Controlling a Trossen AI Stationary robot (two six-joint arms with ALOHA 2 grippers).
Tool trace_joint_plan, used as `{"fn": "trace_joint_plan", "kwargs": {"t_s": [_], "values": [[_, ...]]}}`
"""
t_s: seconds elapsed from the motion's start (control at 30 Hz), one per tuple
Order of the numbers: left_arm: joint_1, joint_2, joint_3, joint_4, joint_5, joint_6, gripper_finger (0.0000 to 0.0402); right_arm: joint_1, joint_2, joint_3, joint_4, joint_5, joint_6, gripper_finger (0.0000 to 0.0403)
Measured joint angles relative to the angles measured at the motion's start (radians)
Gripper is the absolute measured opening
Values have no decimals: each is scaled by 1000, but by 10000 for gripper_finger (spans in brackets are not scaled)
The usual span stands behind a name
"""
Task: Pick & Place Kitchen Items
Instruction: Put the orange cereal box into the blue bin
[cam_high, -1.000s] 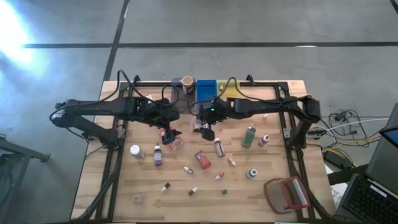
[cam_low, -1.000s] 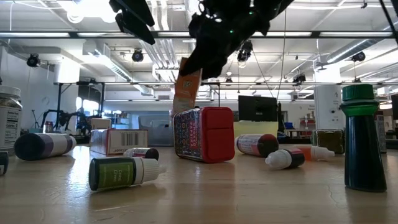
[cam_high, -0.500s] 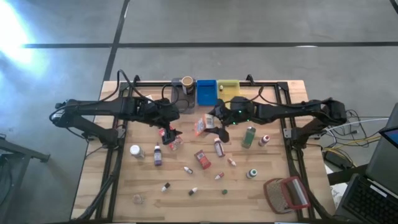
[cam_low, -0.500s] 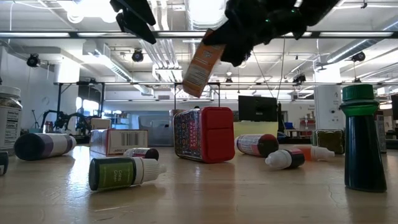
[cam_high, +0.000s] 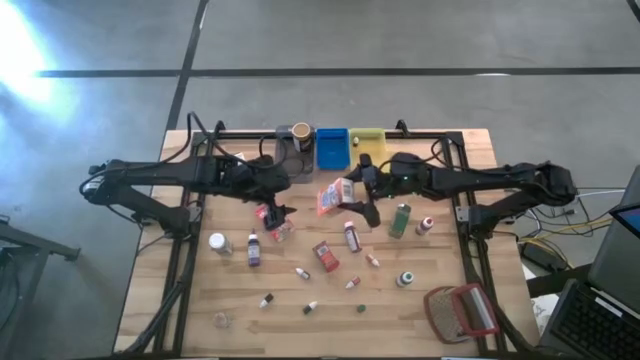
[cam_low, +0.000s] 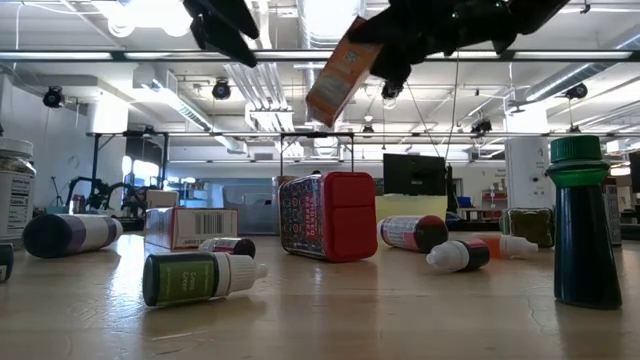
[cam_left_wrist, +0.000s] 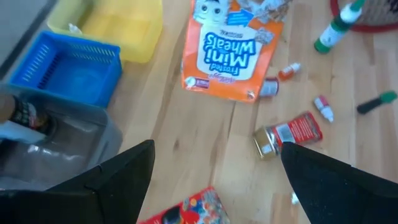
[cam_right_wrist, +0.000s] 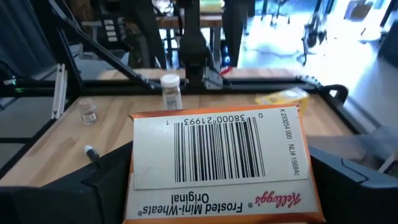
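An orange cereal box (cam_high: 330, 197) hangs above the middle of the table with my right gripper (cam_high: 352, 200) shut on it; the low view shows the box (cam_low: 340, 70) tilted, high over the other items. My left gripper (cam_high: 277, 208) hovers open left of it, fingers (cam_left_wrist: 124, 177) spread and holding nothing, with the box (cam_left_wrist: 230, 50) ahead of them. Lying on the wood are a red packet (cam_high: 325, 255), a green bottle (cam_high: 401, 218) and several tiny capped bottles (cam_high: 300, 272). My right gripper pinches the orange box between its two fingers (cam_right_wrist: 106, 180), one on each of two opposite sides, with the barcode panel (cam_right_wrist: 217, 149) facing the wrist. The fingers come nearly level from the table's right side. The box is lifted clear of the table and tilted.
A grey bin holding a jar (cam_high: 298, 135), a blue bin (cam_high: 331, 146) and a yellow bin (cam_high: 367, 141) line the far edge. A red-framed mesh object (cam_high: 462, 312) lies at the near right corner. A white-capped jar (cam_high: 216, 242) stands at the left.
My right gripper has drawn back toward the table's right edge and risen, tipping from steeply downward to nearly level. The orange box has gone with it, from hanging upright low over the red packet to tilted and higher.
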Motion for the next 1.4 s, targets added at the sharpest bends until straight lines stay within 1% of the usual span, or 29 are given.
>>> {"fn": "trace_joint_plan", "kwargs": {"t_s": [0.2,0.27,0.37,0.47,0.57,0.7,0.77,0.87,0.93,1.0,1.1,1.2,1.3,1.37,1.4], "values": [[0,6,-2,86,-23,9,354,0,-77,-2,-2,1,-18,312],[-1,7,-26,124,-43,9,352,0,-105,-3,-2,1,-21,306],[-4,8,-101,240,-58,34,349,0,-142,-4,-6,1,-21,300],[-6,6,-211,428,-59,70,348,0,-179,-11,-7,1,-32,301],[-5,6,-338,677,-59,117,348,0,-218,-22,-7,0,-45,311],[-11,6,-499,995,-75,244,348,0,-275,-31,-8,-7,-47,322],[-20,10,-571,1145,-131,385,348,0,-300,-31,-8,-11,-48,325],[-43,28,-650,1391,-249,665,347,0,-324,-31,-8,-34,-47,324],[-58,50,-673,1547,-270,871,347,0,-334,-30,-7,-37,-47,320],[-78,86,-673,1660,-270,1094,347,0,-337,-25,-5,-37,-38,313],[-108,155,-632,1743,-271,1391,347,0,-341,-16,0,-37,-13,303],[-132,226,-557,1760,-311,1614,347,0,-344,-7,0,-37,17,300],[-152,307,-481,1810,-419,1869,342,0,-351,-6,-6,-37,33,305],[-164,347,-446,1899,-502,2014,336,0,-362,-7,-10,-42,33,313],[-168,361,-434,1956,-526,2071,332,0,-369,-8,-10,-52,33,317]]}}
